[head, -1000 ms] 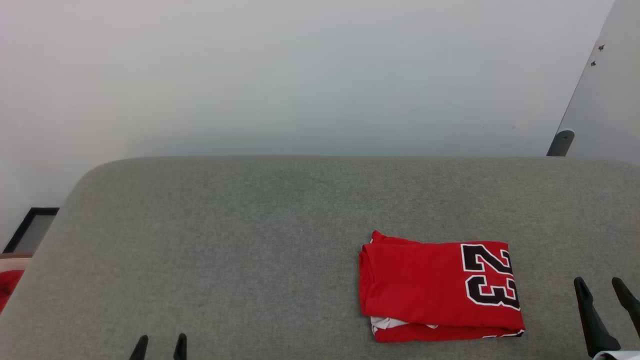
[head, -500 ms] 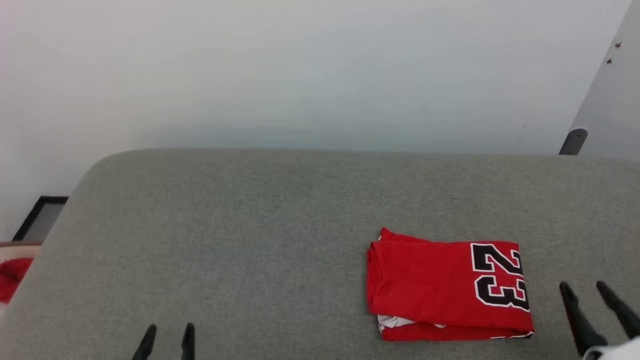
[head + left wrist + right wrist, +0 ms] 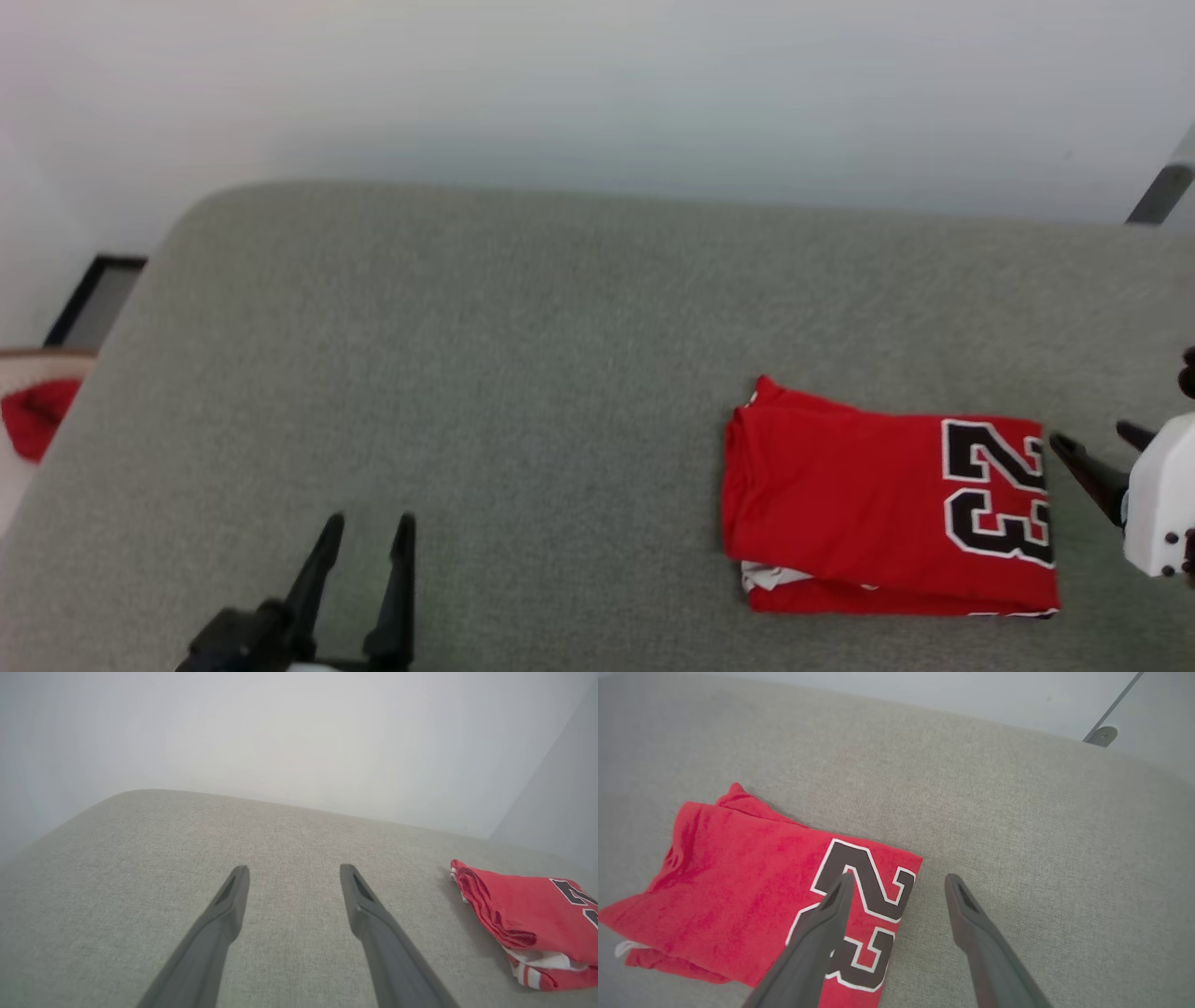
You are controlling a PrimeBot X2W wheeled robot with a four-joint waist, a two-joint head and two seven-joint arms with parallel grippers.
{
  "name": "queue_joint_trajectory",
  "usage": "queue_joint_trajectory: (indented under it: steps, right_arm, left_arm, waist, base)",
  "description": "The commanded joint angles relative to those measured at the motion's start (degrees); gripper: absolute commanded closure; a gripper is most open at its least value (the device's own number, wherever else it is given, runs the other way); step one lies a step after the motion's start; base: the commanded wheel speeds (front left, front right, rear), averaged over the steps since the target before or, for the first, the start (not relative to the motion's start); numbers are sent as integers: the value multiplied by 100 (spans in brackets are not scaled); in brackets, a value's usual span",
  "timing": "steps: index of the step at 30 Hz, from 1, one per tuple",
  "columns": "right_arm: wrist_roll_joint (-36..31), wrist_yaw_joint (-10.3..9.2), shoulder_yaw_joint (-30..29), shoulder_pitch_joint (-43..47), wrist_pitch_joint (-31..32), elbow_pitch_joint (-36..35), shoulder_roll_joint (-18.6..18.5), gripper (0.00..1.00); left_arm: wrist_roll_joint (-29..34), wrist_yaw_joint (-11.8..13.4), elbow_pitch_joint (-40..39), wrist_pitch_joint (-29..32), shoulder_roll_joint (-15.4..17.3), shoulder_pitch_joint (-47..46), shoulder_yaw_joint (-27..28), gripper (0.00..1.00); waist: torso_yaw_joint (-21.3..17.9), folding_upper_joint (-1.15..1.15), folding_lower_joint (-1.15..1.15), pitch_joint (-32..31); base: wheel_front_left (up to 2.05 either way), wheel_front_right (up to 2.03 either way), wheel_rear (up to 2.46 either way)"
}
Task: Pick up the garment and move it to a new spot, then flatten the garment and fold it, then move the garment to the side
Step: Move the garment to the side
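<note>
Your right tool [image 3: 1092, 436] has swung in toward the garment [image 3: 859, 504], tapered dark fingers spread, one over the black "23". Your left tool [image 3: 370, 519], also spread, sits well away from it. Folded into a soft red rectangle, the garment lies right of centre on the grey woven worktop [image 3: 467, 373].

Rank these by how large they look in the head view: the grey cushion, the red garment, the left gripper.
Largest: grey cushion.
Then: garment.
Smallest: left gripper, though partly cut off at the bottom edge.
</note>
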Motion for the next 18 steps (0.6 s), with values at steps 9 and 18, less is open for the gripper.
queue_joint_trajectory:
  steps: [9,18]
  right_arm:
    - [321,-2,156,-446,1959,511,-207,0]
    - [302,-1,343,-382,2185,619,159,66]
  left_arm:
    - [123,-81,97,-23,-125,-752,-208,0]
    - [142,-92,166,-16,-78,-1304,-552,0]
  waist:
    - [459,0,0,1075]
    - [508,0,0,1469]
  base:
    - [0,0,0]
    - [0,0,0]
